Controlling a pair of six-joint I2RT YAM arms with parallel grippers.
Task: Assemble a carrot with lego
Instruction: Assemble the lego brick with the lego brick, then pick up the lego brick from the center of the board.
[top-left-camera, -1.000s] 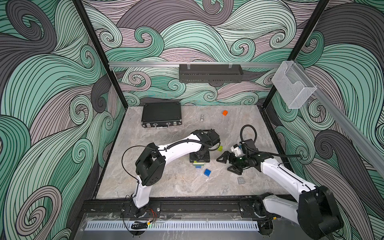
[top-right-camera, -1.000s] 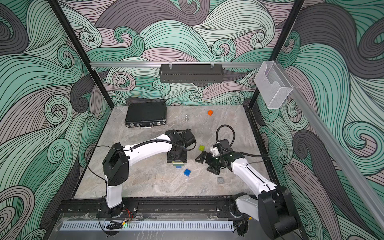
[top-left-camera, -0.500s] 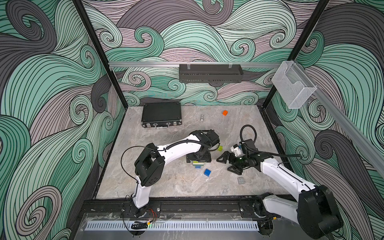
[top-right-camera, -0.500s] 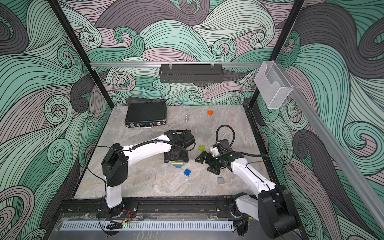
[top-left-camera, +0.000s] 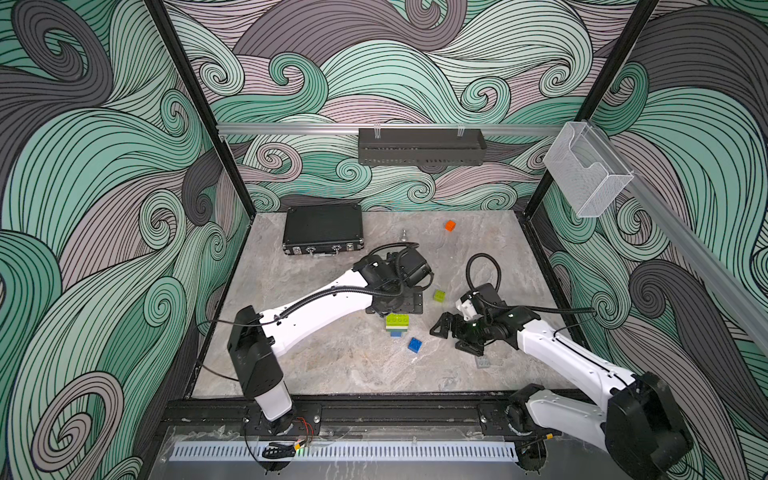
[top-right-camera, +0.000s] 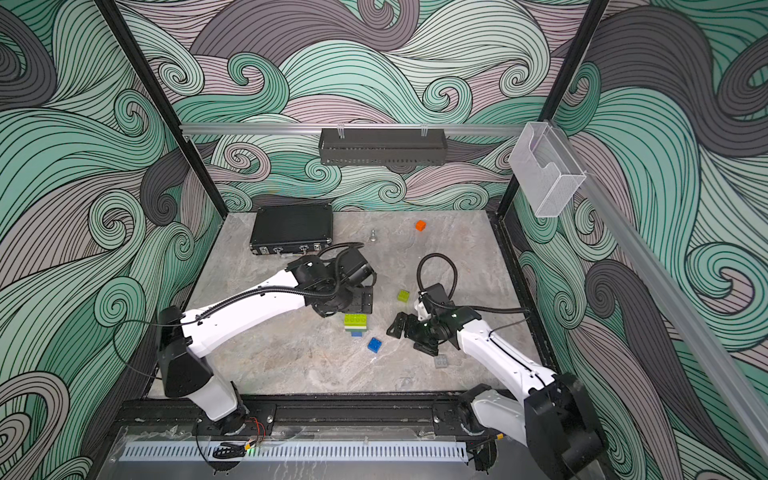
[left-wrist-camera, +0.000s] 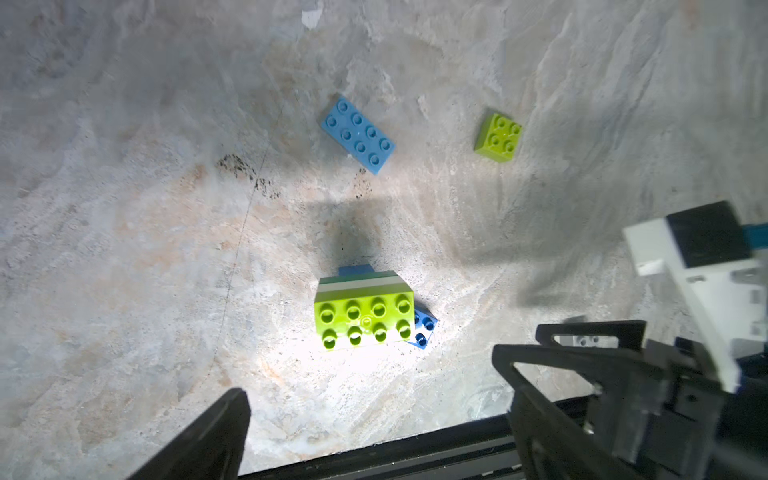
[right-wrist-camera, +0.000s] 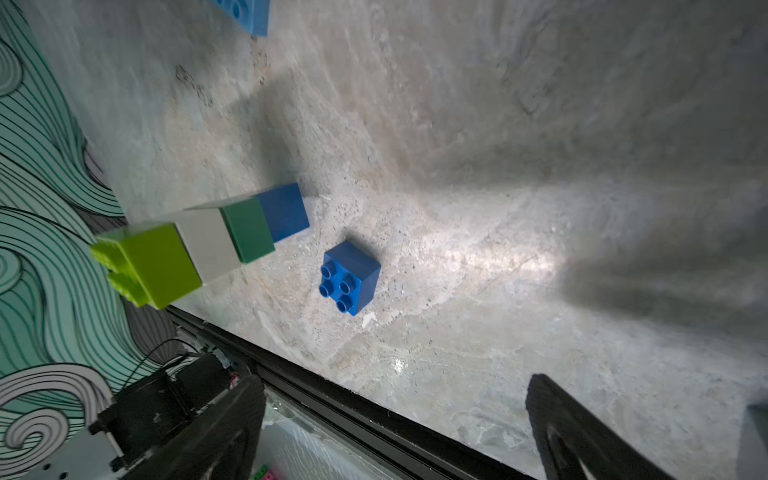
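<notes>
The carrot is a short stack standing free on the table, lime on top, then white, dark green and blue; the right wrist view shows the carrot from the side. My left gripper hangs open just behind and above it, holding nothing; its fingers frame the carrot. Loose lego lies around: a dark blue square brick, a lime square brick, a light blue oblong brick and a grey brick. My right gripper stands open and empty, to the right of the dark blue brick.
A black case lies at the back left, with a small metal piece and an orange brick near the back. A clear bin hangs on the right wall. The black front rail runs below the right gripper.
My left gripper has opened, let go of the carrot and drawn back a little, so the stack shows uncovered. The right arm has barely moved.
</notes>
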